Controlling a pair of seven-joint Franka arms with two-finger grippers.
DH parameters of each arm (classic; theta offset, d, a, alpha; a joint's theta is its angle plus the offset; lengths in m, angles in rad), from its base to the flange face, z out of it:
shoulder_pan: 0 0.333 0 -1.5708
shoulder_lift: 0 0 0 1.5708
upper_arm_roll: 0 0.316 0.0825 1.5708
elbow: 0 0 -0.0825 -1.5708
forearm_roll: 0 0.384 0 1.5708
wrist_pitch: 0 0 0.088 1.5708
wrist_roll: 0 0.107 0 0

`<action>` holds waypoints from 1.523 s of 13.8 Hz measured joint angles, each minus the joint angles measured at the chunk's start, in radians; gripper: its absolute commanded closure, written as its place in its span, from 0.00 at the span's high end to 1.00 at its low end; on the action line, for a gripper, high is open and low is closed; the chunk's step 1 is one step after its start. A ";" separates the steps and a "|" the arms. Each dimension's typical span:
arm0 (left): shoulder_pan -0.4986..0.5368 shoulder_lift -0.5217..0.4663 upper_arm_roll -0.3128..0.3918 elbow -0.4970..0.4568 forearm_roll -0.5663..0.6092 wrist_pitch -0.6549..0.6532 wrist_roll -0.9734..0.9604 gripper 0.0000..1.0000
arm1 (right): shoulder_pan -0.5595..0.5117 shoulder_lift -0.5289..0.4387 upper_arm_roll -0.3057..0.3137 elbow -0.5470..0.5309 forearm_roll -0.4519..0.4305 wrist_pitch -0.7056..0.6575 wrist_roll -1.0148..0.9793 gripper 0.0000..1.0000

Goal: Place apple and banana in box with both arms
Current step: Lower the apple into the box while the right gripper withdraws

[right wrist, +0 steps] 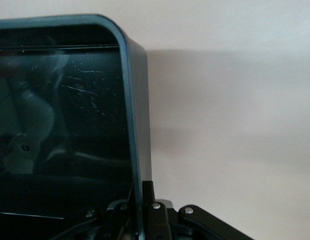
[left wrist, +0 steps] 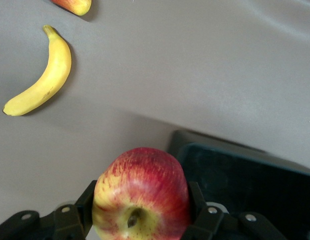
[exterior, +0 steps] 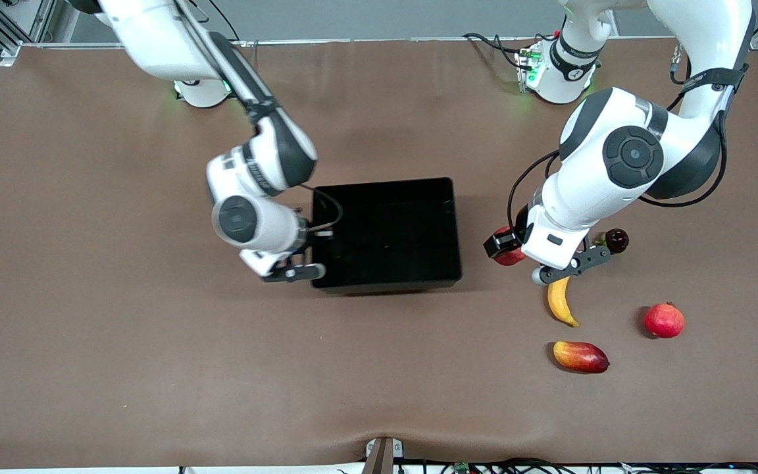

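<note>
Brown matting covers the bench [exterior: 122,329], with the black box [exterior: 385,234] sitting near its middle. At the wall of the box facing the right arm's end of the bench, the right gripper [exterior: 300,270] is down on the rim; in the right wrist view its jaws sit close together astride the upright wall [right wrist: 137,150], one finger inside and one outside, pinching it as far as that low angle lets me judge.

Toward the left arm's end of the bench, the left gripper [left wrist: 142,220] hangs just beside the box, between it and the loose fruit. Its jaws are spread about as wide as the apple [left wrist: 141,195] and press on both flanks of it; the apple is red with a yellowish patch around the stem dimple, and it fills the gap between the fingers [left wrist: 202,215]. From the front camera only a sliver of this apple [exterior: 509,255] shows under the wrist.

Lying free on the bench, the banana [exterior: 560,301] is nearer to the front camera than the left gripper, and untouched. A red-yellow mango [exterior: 580,356] rests nearer still, a plain red round fruit [exterior: 664,320] sits toward the left arm's end, and a dark round fruit [exterior: 616,240] peeks out beside the left wrist
</note>
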 measured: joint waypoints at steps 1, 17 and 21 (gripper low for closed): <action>-0.006 0.000 0.000 -0.002 0.000 -0.001 -0.013 0.00 | 0.030 0.024 -0.002 0.000 0.000 0.016 0.019 0.00; -0.295 0.167 0.003 -0.049 0.071 0.114 -0.372 0.00 | -0.395 -0.077 -0.049 0.456 0.012 -0.699 0.234 1.00; -0.314 0.208 0.003 -0.148 0.136 0.177 -0.394 0.00 | -0.572 -0.135 -0.056 0.528 -0.090 -0.841 0.036 1.00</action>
